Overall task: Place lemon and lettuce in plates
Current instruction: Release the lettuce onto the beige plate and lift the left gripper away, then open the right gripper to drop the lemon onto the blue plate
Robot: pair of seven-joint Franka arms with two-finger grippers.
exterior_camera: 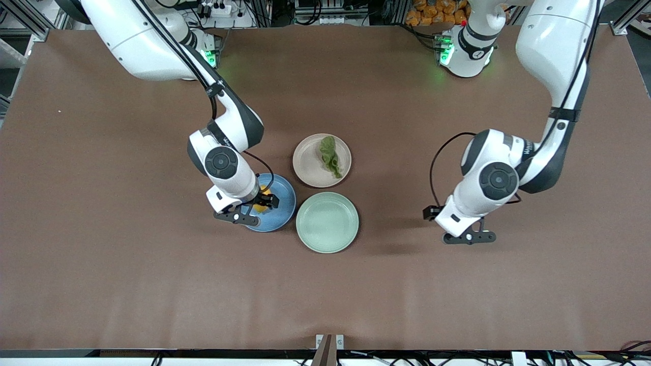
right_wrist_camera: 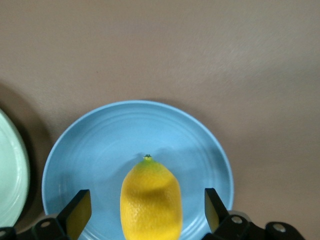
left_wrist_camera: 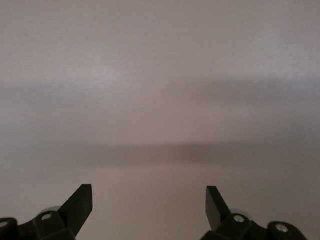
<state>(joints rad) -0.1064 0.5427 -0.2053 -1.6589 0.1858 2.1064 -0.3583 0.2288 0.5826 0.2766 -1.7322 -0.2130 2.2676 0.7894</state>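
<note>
Brown table (exterior_camera: 101,279) fills the scene, both arms bent down over it. Right arm reaches in from its base, wrist tipped low, and the right gripper (exterior_camera: 259,202) hangs over the blue plate (exterior_camera: 286,203), fingers spread wide either side of the lemon (right_wrist_camera: 150,205). Lemon lies on that plate, greenish tip pointing away from the wrist. Left arm moves, left gripper (left_wrist_camera: 149,210) open over bare table. Beige-pink plate (exterior_camera: 305,162) carries the lettuce (exterior_camera: 330,155), long axis running toward the front camera. Mint-green plate (exterior_camera: 327,222) sits nearest.
</note>
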